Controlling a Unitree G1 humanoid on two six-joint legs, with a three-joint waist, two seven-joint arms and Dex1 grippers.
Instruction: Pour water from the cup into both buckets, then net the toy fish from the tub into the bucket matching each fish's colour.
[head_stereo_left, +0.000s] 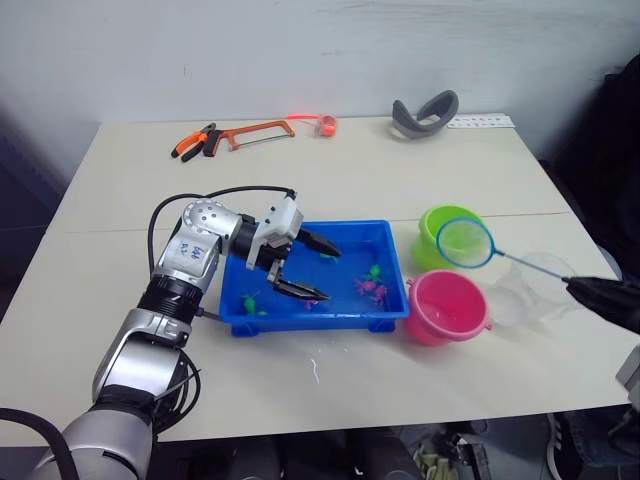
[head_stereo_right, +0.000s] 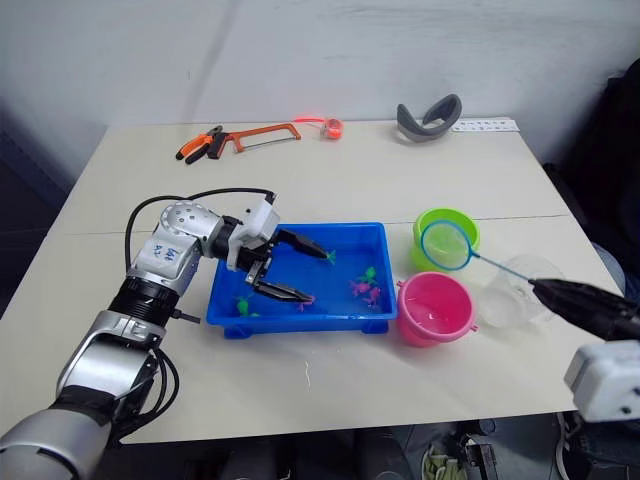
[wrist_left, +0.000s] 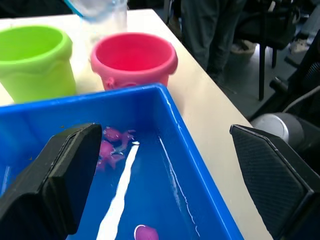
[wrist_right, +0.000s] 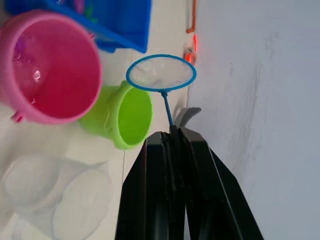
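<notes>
While the spread left gripper (head_stereo_left: 302, 266) hovers over the tub (head_stereo_left: 385, 236), the right gripper (wrist_right: 172, 150) pinches a net (head_stereo_left: 465, 243) above the green bucket (head_stereo_left: 428, 222).

I see a pale beige table (head_stereo_left: 330, 190) with a seam running across its middle. On it, near my side, sits the blue tub (head_stereo_left: 352, 316). Just to its right stand the pink bucket (head_stereo_left: 447, 308) and, behind that, the lime green bucket (head_stereo_left: 432, 222). The clear cup (head_stereo_left: 528, 293) stands just right of the pink bucket. Along the far edge lie orange-handled pliers (head_stereo_left: 193, 143), an orange hacksaw (head_stereo_left: 258, 133), a small orange-red roll (head_stereo_left: 325, 125), a grey curved piece (head_stereo_left: 424, 113) and a white strip (head_stereo_left: 480, 122).
</notes>
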